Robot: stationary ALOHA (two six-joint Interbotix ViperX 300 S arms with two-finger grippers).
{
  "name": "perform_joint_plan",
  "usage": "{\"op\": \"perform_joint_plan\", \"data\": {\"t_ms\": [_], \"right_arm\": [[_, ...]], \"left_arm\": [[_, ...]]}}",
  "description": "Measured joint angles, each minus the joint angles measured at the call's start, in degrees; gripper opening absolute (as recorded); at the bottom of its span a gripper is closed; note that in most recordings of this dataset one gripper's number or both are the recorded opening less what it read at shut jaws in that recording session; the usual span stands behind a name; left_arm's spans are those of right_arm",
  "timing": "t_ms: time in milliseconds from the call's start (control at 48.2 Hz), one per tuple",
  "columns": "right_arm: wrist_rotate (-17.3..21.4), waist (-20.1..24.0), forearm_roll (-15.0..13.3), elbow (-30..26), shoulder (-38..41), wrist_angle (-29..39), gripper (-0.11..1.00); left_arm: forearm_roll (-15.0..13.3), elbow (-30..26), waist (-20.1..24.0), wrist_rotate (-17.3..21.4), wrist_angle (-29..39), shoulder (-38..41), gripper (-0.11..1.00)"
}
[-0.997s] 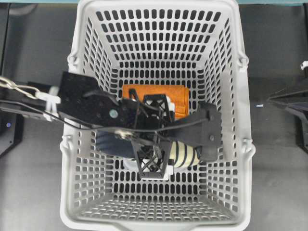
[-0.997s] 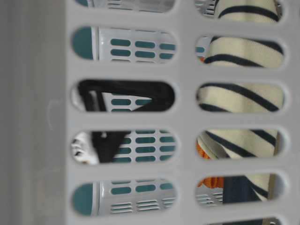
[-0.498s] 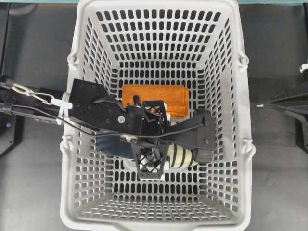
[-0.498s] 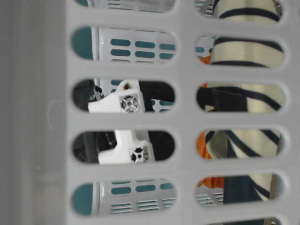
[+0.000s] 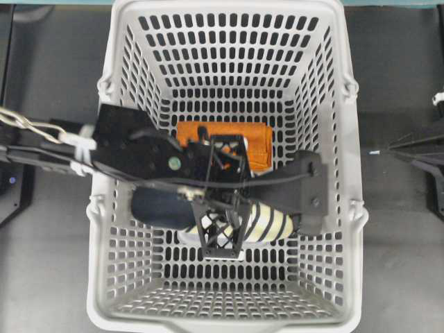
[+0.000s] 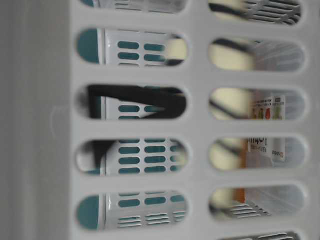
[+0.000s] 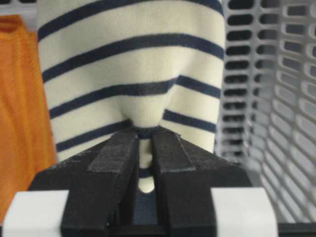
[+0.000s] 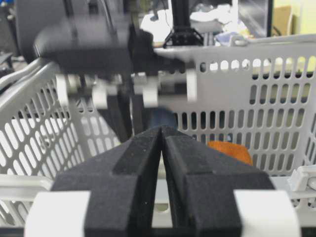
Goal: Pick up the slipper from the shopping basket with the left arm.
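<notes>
The striped slipper [image 5: 267, 223] hangs lengthwise inside the light-grey shopping basket [image 5: 352, 277], its navy heel end to the left. My left gripper [image 5: 232, 211] reaches in from the left and is shut on it. In the left wrist view the black fingers [image 7: 143, 136] pinch a fold of the slipper's cream striped upper [image 7: 133, 64]. In the table-level view the slipper is a cream blur [image 6: 232, 55] behind the basket wall [image 6: 40, 125]. My right gripper [image 8: 163, 131] is shut and empty, outside the basket at the right [image 5: 401, 146].
A folded orange cloth [image 5: 225, 133] lies on the basket floor behind the slipper and shows in the left wrist view [image 7: 19, 98]. A white labelled pack [image 6: 267, 130] sits low in the basket. The basket walls [image 7: 276, 98] stand close around the left gripper.
My left gripper dipped lower half a second ago and has now risen with the slipper. At table level the slipper has moved up and blurred, uncovering the labelled pack. The right arm has not moved.
</notes>
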Motion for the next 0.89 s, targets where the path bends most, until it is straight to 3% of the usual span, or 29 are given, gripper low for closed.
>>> {"op": "perform_joint_plan", "data": {"t_ms": [187,332,893], "right_arm": [[0.0,0.0,0.0,0.1,-0.4,0.0,0.01],[0.0,0.0,0.1,0.1,-0.6,0.0,0.01],[0.0,0.0,0.1,0.1,-0.7,0.0,0.01]], "left_arm": [[0.0,-12.7,0.1,0.0,12.0,0.0,0.06],[0.1,-19.1,0.1,0.0,17.5,1.0,0.06],[0.1,-20.5,1.0,0.1,18.6,1.8,0.06]]}}
